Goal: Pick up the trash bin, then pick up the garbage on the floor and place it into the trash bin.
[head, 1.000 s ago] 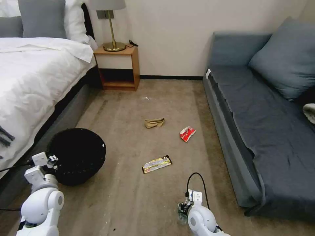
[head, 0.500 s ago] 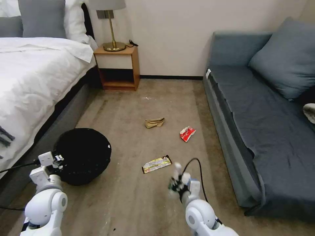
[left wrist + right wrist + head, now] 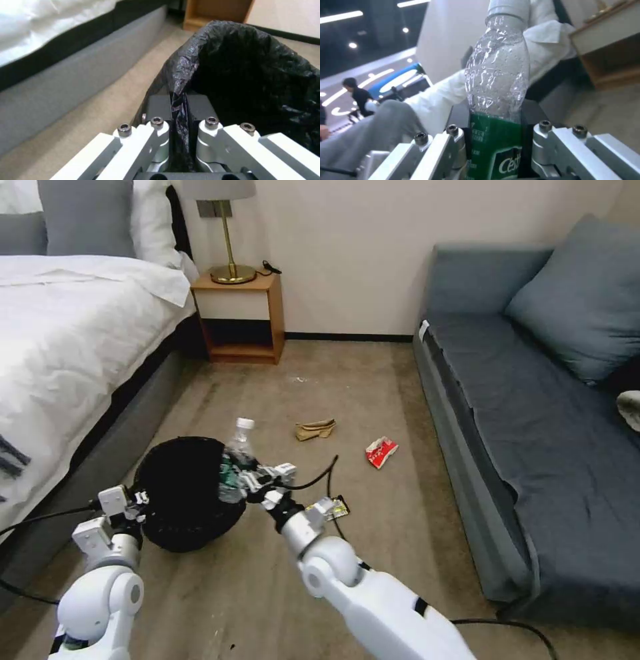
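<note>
Just changed: a second ago your right hand was low on the carpet near your base with the bottle; now it has swung across and up, and the bottle stands cap-up at the bin rim.
Right hand: pinching the bottle at its green label, clear neck and white cap rising above the fingers.
Left hand: your left hand is pressed together on a fold of the black liner at the bin's near edge, and the bin has drifted toward the middle of the carpet with it.
What it means: the bottle looks nearly in place for the drop, but judge whether its base clears the rim before you let go.
Left on the floor: yellow-black wrapper just beyond your right forearm, partly hidden by it; red-white packet farther out toward the sofa; tan paper bag ahead of the right hand.
In the way: a black cable loops off the right wrist beside the wrapper; the bed crowds the left hand's outer side.
</note>
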